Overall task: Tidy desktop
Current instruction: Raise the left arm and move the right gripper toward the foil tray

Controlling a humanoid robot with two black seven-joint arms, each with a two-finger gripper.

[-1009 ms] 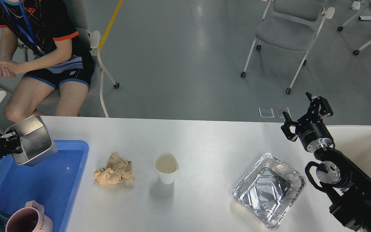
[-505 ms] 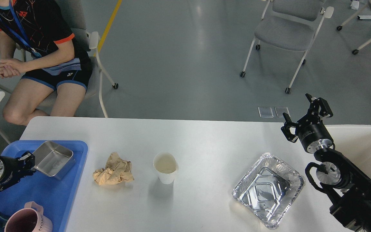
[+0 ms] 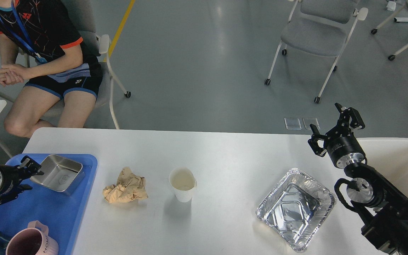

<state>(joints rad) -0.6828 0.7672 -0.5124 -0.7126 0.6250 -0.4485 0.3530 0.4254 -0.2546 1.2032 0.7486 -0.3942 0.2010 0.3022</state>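
The white desktop (image 3: 225, 152) carries a crumpled brown paper ball (image 3: 126, 186), a white paper cup (image 3: 182, 184) standing upright, and an empty foil tray (image 3: 296, 209). A steel box (image 3: 58, 173) rests in the far corner of the blue tray (image 3: 48, 212). My left gripper (image 3: 29, 176) is open and empty, just left of the steel box and apart from it. My right gripper (image 3: 332, 128) is open and empty, raised over the desktop's far right, beyond the foil tray.
A pink mug (image 3: 30, 242) sits in the blue tray's near end. A white bin (image 3: 402, 159) stands at the right edge behind my right arm. A seated person (image 3: 44, 53) and grey chairs (image 3: 313, 35) are beyond the table.
My left gripper lowered the steel box into the blue tray, let go of it and stayed just to its left. My right arm has barely moved.
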